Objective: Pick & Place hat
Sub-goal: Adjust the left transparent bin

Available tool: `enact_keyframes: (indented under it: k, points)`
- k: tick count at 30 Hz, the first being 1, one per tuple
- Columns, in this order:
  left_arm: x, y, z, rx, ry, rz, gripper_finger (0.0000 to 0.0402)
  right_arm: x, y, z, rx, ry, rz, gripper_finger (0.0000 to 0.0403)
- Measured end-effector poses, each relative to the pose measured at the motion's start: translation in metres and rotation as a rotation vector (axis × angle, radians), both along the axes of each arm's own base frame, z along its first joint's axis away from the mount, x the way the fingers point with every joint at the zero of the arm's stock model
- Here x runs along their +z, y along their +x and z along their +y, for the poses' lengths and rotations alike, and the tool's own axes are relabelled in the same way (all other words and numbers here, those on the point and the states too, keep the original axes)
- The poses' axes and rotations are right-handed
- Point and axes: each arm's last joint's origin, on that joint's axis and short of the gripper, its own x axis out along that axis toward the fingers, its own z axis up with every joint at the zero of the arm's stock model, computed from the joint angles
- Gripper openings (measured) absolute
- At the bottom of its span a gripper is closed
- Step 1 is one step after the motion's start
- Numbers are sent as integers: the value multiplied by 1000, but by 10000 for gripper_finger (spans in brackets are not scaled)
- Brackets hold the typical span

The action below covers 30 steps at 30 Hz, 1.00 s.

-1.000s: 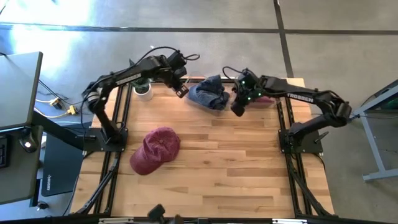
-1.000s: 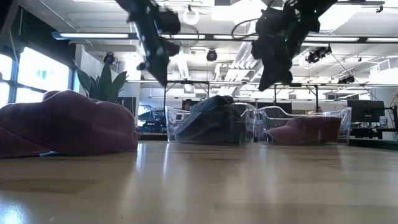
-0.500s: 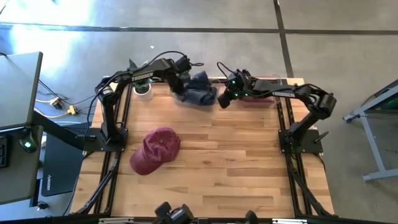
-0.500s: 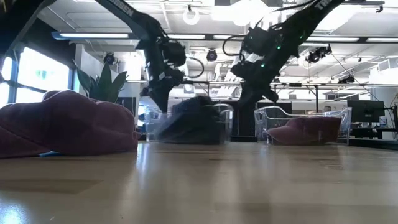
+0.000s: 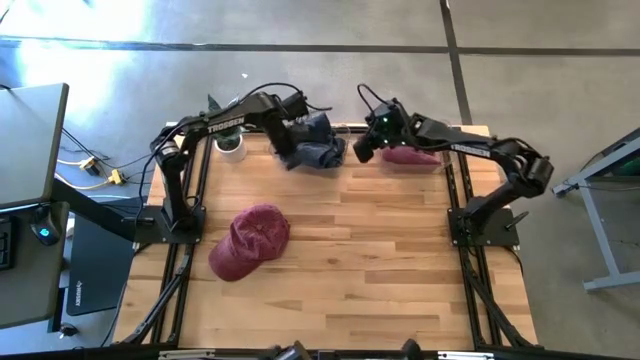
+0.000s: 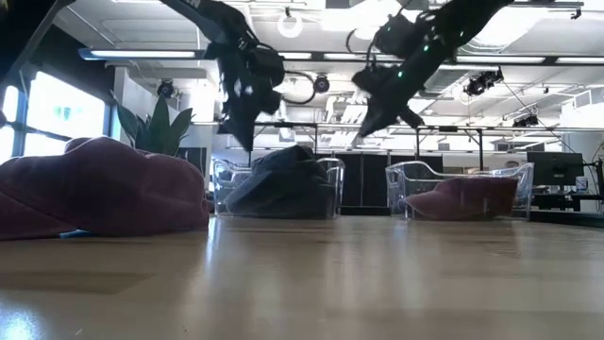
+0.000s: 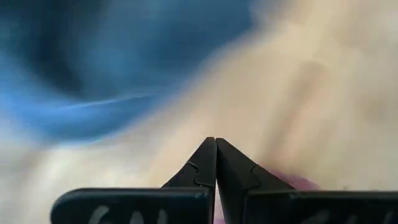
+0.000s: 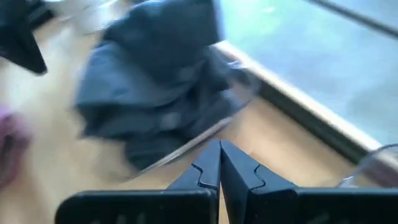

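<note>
A dark blue hat [image 5: 318,148] lies bunched in a clear bin [image 6: 326,184] at the table's far edge. It also shows in the right wrist view as the blue hat [image 8: 155,87]. A maroon hat [image 5: 408,155] fills a second clear bin [image 6: 406,184] to its right. Another maroon hat [image 5: 250,240] rests crown-up on the bare wood, near left. My left gripper [image 5: 286,152] is shut, pointing steeply down over the near left part of the blue hat's bin and above its rim [image 6: 247,144]. My right gripper [image 5: 360,152] is shut and hangs between the two bins, higher up [image 6: 363,127].
A potted plant [image 5: 230,143] stands at the far left corner beside my left arm. The table's middle and near half show bare wood [image 5: 380,260]. The far edge lies right behind the bins.
The clear bin with the blue hat has slid along the far edge toward the table's left. My left gripper has come down and tipped steeper over that bin. My right gripper went left toward the bin, then rose and tipped flatter. Both stayed shut.
</note>
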Motion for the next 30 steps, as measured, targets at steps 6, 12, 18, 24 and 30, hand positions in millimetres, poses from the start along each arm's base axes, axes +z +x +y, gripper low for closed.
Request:
enact_keyframes:
  k: [6, 12, 18, 24, 30]
  points:
    - [-11, 20, -25, -310, -164, -255, 0, 21, -10, 29, 72, 23, -5, 0]
    - [-24, 59, -61, -351, 113, -292, 0, 44, -24, 54, 38, 26, -45, 0]
    - [-23, 90, -77, -111, 397, -354, 0, 72, -50, 79, 61, -69, -63, 0]
    - [-28, 107, -66, 59, 477, -459, 0, 97, -86, 110, 74, -60, -152, 0]
    - [-33, 108, -65, 122, 544, -405, 0, 113, -114, 138, 123, -120, -216, 0]
